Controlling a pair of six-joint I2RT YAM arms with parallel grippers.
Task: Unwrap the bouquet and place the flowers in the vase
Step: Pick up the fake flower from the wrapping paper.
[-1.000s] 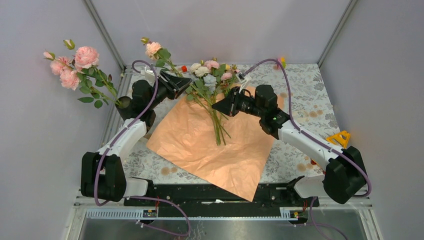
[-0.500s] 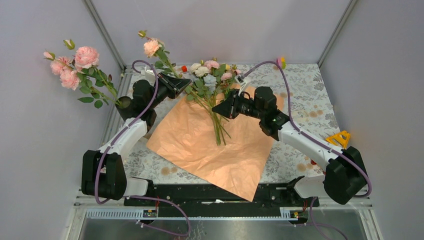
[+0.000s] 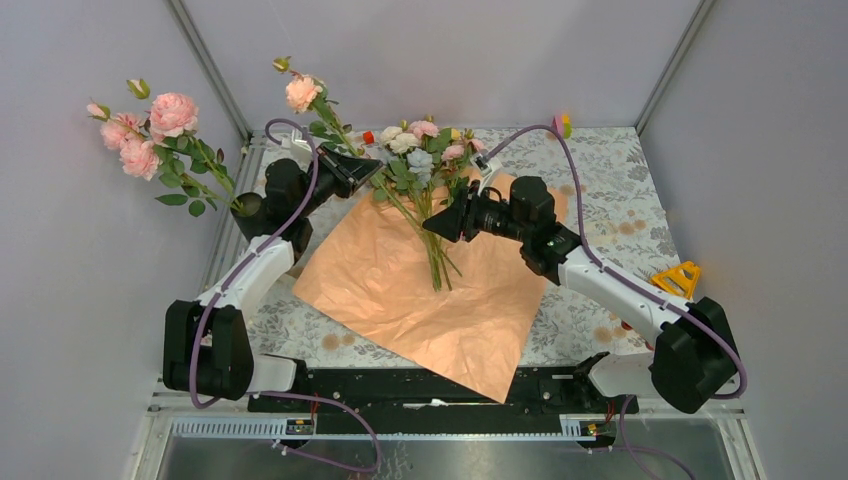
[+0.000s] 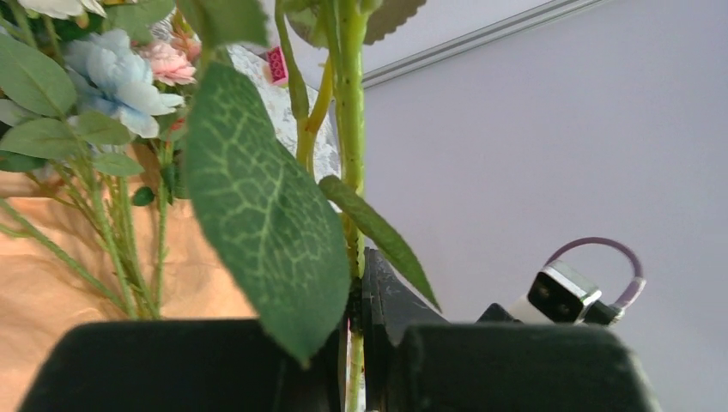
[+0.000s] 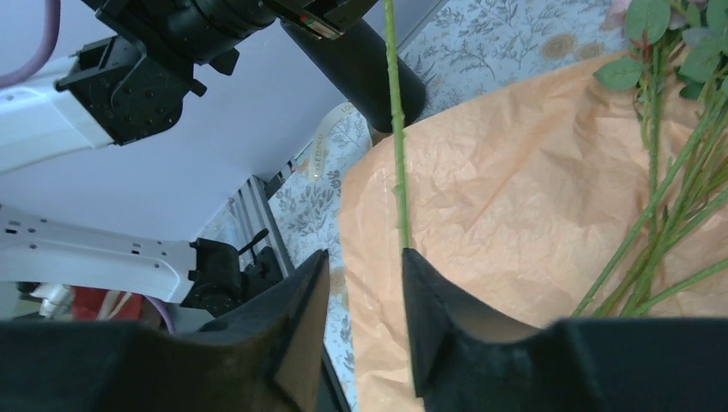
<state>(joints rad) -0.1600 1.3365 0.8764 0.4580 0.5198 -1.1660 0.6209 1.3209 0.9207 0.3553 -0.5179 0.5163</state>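
Left fingers (image 4: 481,365): shut narrow on the green stem of a single rose (image 3: 302,92), gripped partway down the stem beside a large leaf. Its peach-pink head was raised above the far-left corner of the counter (image 3: 610,190).

Right fingers (image 5: 433,309): parted, holding nothing. The cut end of the same stem stood just at one tip; whether it touched could not be told.

Vase (image 3: 248,212): matte black, upright by the left edge of the counter, close beside the left arm. Several pink roses (image 3: 150,125) were already in it, leaning out to the left.

Remaining flowers (image 3: 425,165): a loose bunch lying on the wrapping paper (image 3: 400,300), heads toward the far edge, stems toward the near edge. The paper was unfolded flat at mid-counter, peach side up.

Handling, as judged: a light item. The stem looked stiff enough to steer from one hold, though probably springy. Head and leaves appeared soft and easily crushed or snagged. The best hold would be on bare stem, leaving the lower end free to enter the narrow mouth. The vase, slim and tall, would likely tip under a sideways push.
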